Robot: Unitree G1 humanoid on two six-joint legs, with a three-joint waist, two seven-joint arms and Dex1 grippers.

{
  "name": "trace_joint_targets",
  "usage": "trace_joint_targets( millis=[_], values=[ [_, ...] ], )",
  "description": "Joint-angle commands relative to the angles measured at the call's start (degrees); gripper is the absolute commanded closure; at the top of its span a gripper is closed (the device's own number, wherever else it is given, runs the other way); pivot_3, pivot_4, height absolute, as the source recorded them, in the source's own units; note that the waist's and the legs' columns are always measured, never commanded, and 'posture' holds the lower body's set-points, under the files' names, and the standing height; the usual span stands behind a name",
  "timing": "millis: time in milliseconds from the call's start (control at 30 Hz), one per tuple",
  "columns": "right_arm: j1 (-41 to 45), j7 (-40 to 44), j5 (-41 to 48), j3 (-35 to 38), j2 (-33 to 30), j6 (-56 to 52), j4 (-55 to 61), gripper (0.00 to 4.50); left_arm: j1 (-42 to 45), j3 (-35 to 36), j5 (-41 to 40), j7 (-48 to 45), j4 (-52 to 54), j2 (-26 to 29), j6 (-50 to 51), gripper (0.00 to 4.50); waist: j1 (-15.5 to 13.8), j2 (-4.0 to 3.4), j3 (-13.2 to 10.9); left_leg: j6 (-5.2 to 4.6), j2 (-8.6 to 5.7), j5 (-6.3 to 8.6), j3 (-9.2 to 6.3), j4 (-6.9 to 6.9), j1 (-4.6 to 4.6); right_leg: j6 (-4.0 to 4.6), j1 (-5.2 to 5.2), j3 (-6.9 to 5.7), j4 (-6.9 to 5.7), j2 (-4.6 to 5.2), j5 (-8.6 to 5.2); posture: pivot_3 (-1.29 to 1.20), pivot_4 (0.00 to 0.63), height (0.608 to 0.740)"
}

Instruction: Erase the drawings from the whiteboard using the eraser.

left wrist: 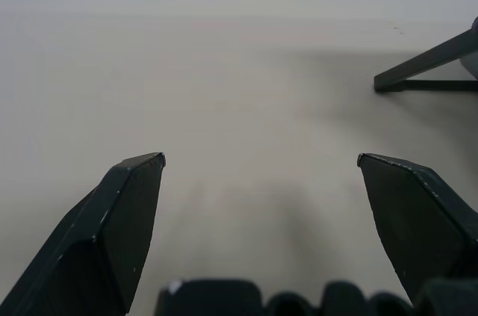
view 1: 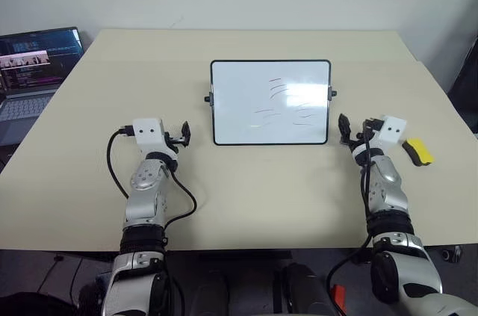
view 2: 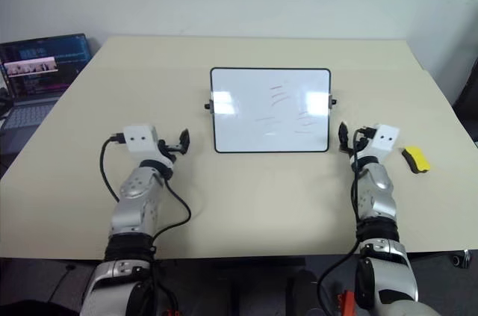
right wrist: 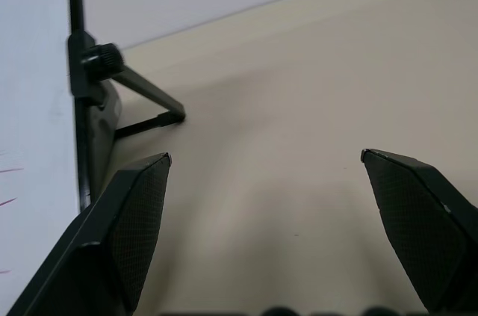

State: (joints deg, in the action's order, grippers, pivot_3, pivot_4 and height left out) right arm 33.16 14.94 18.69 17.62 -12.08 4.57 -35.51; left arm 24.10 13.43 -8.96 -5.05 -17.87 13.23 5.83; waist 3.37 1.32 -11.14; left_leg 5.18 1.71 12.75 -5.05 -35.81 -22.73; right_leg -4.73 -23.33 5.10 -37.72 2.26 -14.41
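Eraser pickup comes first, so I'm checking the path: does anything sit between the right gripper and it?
Nothing visible does. The small yellow-topped, black-based eraser lies on bare beige table just right of the open right gripper.

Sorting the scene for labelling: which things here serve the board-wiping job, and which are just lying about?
Job: glossy white black-framed whiteboard; thin dark marker drawings; small yellow-topped black-based eraser.
Lying about: open laptop; beige table beneath everything.
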Motion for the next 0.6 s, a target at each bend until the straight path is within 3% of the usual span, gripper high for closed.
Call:
trace_joint_targets(
  millis=[33,600],
  values=[
    [0.5,0.5,-0.4,-1.0,0.4,0.4,2.7,0.04,-0.3,0.1,-0.1,0.0,3.0,0.4,-0.3,0.0,0.0,0.0,0.0,0.0,0.0,0.0,0.0,0.01,0.0,0.0,0.0,0.0,0.0,0.0,0.0,0.0,0.15,0.74],
    [0.6,-1.1,-0.5,1.0,-1.1,2.9,1.5,0.04,5.9,-2.4,1.6,-2.3,-6.2,0.3,-3.5,0.0,0.0,0.0,0.0,0.0,0.0,0.0,0.0,0.02,-0.01,0.0,0.0,0.0,0.04,0.0,0.0,0.0,0.15,0.74]
  ],
)
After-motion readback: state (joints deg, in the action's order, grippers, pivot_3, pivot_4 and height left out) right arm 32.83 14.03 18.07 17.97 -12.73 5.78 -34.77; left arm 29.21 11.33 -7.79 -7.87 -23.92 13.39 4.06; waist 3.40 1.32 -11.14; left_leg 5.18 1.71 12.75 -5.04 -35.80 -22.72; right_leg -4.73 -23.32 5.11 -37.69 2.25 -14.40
